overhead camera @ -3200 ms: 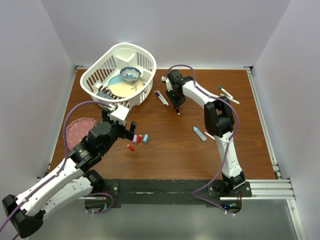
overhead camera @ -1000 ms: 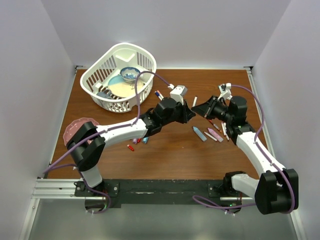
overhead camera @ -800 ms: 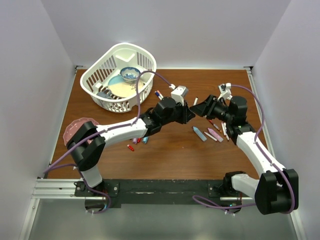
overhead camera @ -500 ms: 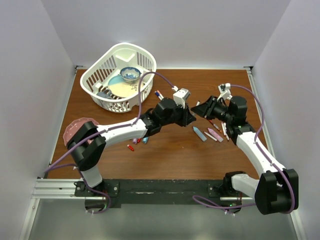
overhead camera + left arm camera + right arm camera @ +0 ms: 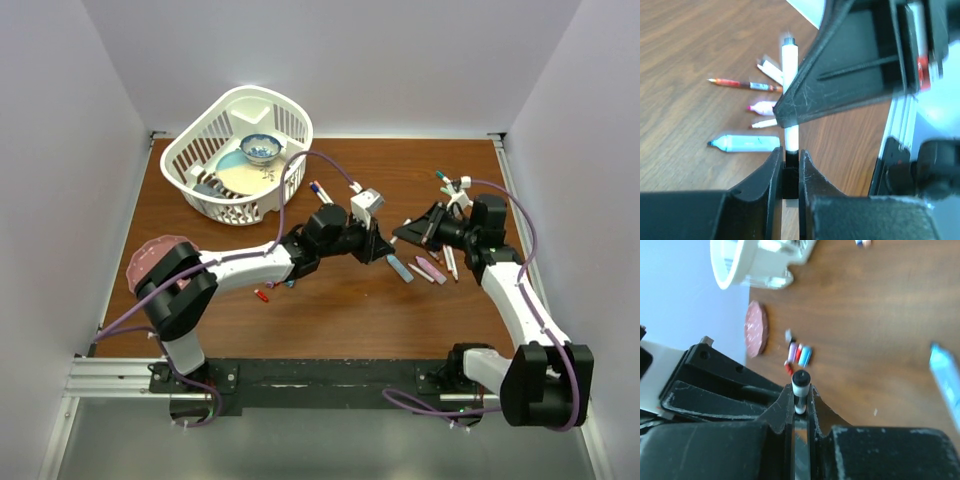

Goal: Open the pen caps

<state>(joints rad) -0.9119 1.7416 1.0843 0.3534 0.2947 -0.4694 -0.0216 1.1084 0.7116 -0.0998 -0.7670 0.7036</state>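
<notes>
Two grippers clamp one pen (image 5: 789, 65) between them, held in the air to the right of the white basket (image 5: 190, 150) and a little nearer the robot. The left gripper (image 5: 787, 162) is closed on the dark lower section of the white barrel. The right gripper (image 5: 801, 395) is closed across the same barrel further along, with a black end protruding past its jaws. This opposed hold probably serves the pull: one arm anchors the barrel while the other draws the cap off along the pen's axis. Which end carries the cap cannot be determined. Several loose pen caps (image 5: 799, 354) lie grouped on the table (image 5: 340, 320) just in front of the basket. Pens (image 5: 425, 268) with bare tips lie farther right of the basket, beyond the grippers. This separation likely keeps finished parts out of the working zone.
</notes>
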